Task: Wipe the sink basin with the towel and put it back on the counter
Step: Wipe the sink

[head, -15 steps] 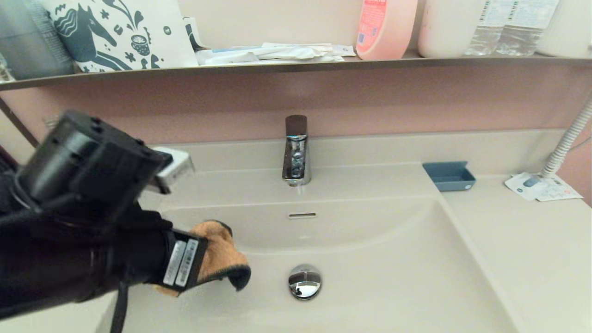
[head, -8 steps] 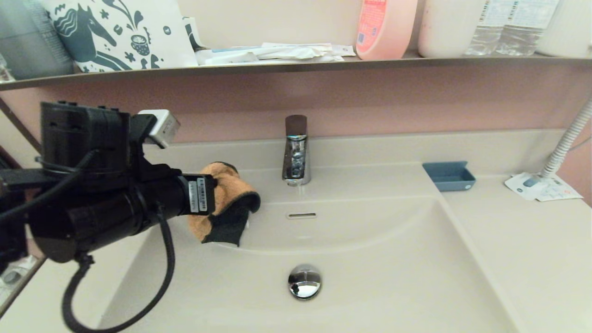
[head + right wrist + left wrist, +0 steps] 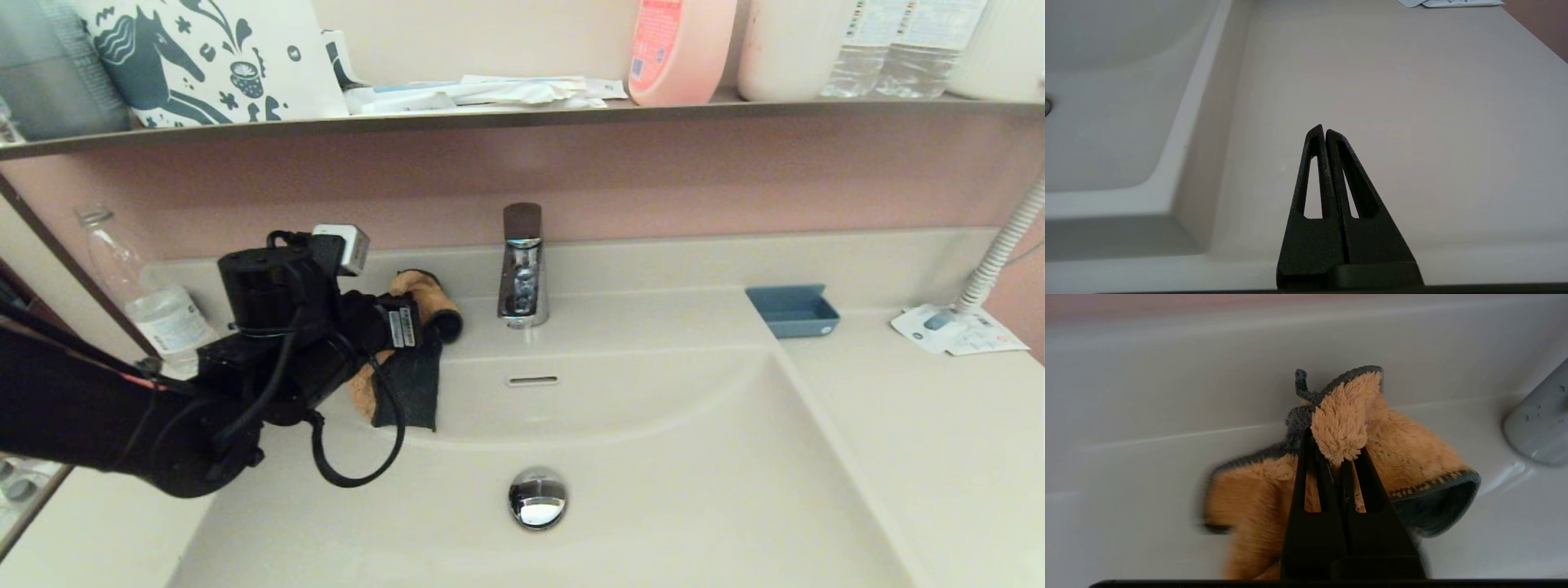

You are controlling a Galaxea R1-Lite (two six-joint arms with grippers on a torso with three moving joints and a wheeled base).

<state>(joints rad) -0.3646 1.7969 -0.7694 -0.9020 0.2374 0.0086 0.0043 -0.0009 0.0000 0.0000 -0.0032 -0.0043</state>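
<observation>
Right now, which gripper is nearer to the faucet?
Left. The left gripper, holding the towel, is just beside the faucet; the right gripper hovers over the counter.

Lighting: soft, even, warm indoor light from above; shadows faint. Glare: bright reflections on chrome drain stopper (image 3: 537, 499) and faucet (image 3: 522, 265). Blur: slight motion smear along towel (image 3: 1274, 498) edge, left wrist view. Distortion: shelf (image 3: 522, 114) line bows toward head-view edges.

Left hand (image 3: 1336, 457) reaches forward with fingers pinched together; right hand (image 3: 1324, 131) hangs parked, fingers closed.
</observation>
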